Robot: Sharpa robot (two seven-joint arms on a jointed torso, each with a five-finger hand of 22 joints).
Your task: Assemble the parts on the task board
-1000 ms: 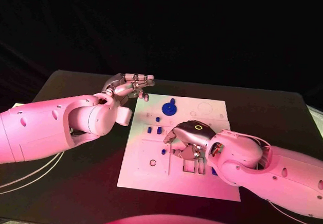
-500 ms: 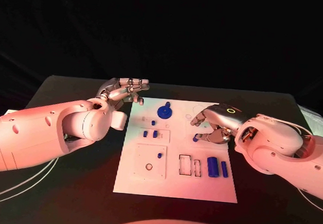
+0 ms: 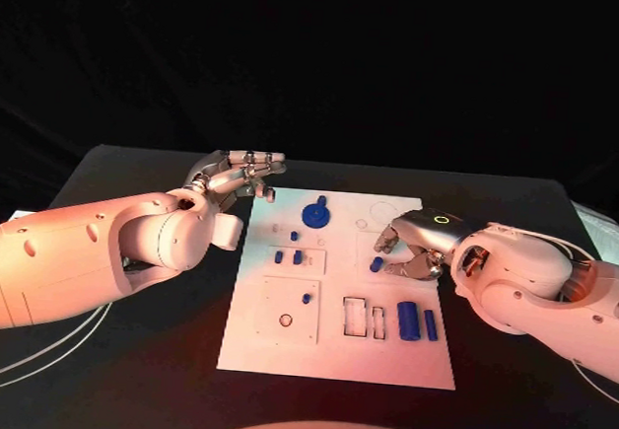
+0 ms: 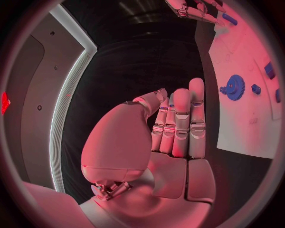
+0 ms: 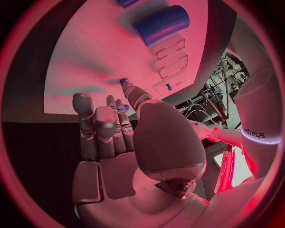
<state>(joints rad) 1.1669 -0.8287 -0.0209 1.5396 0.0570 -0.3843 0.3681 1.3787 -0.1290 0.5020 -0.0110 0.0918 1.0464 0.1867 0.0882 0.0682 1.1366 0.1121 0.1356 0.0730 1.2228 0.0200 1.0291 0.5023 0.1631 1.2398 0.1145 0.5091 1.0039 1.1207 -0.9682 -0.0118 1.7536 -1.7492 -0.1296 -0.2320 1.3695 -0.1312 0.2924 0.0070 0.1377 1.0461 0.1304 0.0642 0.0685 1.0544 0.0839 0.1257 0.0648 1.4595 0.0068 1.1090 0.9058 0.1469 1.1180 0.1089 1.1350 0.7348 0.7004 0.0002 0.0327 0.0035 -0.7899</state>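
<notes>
The black surface carries the white task board at centre frame. The left hand, spread and holding nothing, hovers off the board's upper-left corner. The right hand, right of centre, apparently reaches for a small blue part. It should probably close its fingers on the part next.

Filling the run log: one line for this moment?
left hand: open, off board edge | right hand: reaching for small blue part on task board
</notes>
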